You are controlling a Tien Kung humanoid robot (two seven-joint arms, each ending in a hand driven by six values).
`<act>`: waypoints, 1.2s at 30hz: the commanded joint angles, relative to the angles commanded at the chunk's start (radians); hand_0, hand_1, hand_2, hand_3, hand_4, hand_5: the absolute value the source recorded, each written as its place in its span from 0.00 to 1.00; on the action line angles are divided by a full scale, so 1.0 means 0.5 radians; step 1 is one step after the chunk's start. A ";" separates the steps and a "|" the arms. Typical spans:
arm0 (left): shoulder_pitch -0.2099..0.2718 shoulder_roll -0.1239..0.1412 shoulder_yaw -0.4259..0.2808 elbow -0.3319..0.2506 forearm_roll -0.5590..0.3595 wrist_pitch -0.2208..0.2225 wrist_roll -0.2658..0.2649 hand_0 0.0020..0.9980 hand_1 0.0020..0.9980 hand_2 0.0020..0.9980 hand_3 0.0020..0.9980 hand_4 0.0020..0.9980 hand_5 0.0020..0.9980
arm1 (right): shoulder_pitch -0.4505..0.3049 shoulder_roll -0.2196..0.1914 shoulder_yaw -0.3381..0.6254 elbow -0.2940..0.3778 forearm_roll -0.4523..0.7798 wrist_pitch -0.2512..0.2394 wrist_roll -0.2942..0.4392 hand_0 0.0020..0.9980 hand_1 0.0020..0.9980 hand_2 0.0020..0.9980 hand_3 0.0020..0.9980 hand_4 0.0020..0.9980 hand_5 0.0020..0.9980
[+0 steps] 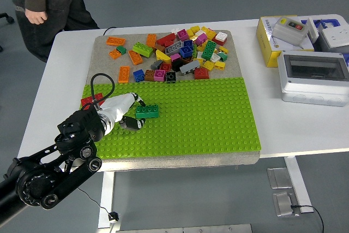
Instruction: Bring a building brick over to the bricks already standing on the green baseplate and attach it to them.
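A dark green brick (148, 111) sits on the green baseplate (207, 118), left of its middle. My left hand (135, 113) reaches in from the lower left. Its thumb lies over the brick's left end and its other fingers (131, 123) curl in just below that end, but the hand is open around the brick there. A red brick (91, 101) stands at the baseplate's left edge, behind my wrist and partly hidden by it. The loose brick pile (177, 50) lies on the grey mat beyond the baseplate. My right arm is out of view.
A person stands off the table's far left corner, one hand (34, 16) hanging at the side. A yellow box (271, 39), a grey switch box (290, 28) and a white enclosure (313, 77) stand on the right of the table.
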 joint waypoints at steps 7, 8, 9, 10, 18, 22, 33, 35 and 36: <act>0.003 0.000 0.014 0.010 -0.007 0.006 0.004 1.00 1.00 1.00 0.73 0.65 0.26 | 0.001 0.001 -0.002 0.000 0.004 -0.001 0.002 0.67 0.64 0.67 0.71 0.59 0.74; 0.006 0.001 0.014 0.006 -0.002 0.006 0.005 1.00 1.00 1.00 0.73 0.65 0.26 | 0.001 0.002 -0.001 0.000 0.003 -0.002 0.001 0.67 0.64 0.67 0.71 0.59 0.74; 0.009 0.002 0.013 -0.001 0.007 0.006 0.008 1.00 1.00 1.00 0.73 0.65 0.26 | 0.000 0.001 0.000 0.000 0.003 -0.002 0.001 0.67 0.64 0.67 0.71 0.59 0.74; 0.011 0.004 0.011 -0.009 0.015 0.005 0.011 1.00 1.00 1.00 0.73 0.65 0.26 | 0.000 0.001 0.000 0.000 0.003 -0.002 0.001 0.67 0.64 0.67 0.71 0.59 0.74; 0.035 0.028 -0.014 -0.109 0.072 0.001 0.033 1.00 1.00 1.00 0.73 0.66 0.28 | -0.003 0.000 0.000 0.000 0.003 -0.004 0.000 0.67 0.64 0.67 0.71 0.59 0.74; 0.045 0.036 -0.014 -0.129 0.077 -0.002 0.040 1.00 1.00 1.00 0.73 0.66 0.28 | -0.003 0.001 -0.012 0.000 0.015 -0.005 0.003 0.67 0.64 0.67 0.71 0.59 0.74; 0.049 0.039 0.017 -0.096 0.006 0.001 0.033 1.00 1.00 1.00 0.72 0.65 0.29 | 0.000 0.002 -0.011 0.000 0.016 -0.006 0.004 0.67 0.64 0.67 0.71 0.59 0.74; 0.051 0.037 0.024 -0.079 -0.010 0.004 0.030 1.00 1.00 1.00 0.71 0.64 0.29 | -0.001 0.003 -0.018 0.000 0.024 -0.005 0.005 0.67 0.64 0.67 0.71 0.59 0.74; 0.051 0.036 0.027 -0.070 -0.016 0.005 0.028 1.00 1.00 1.00 0.71 0.64 0.29 | -0.002 0.003 -0.019 0.000 0.024 -0.005 0.005 0.67 0.64 0.67 0.71 0.59 0.74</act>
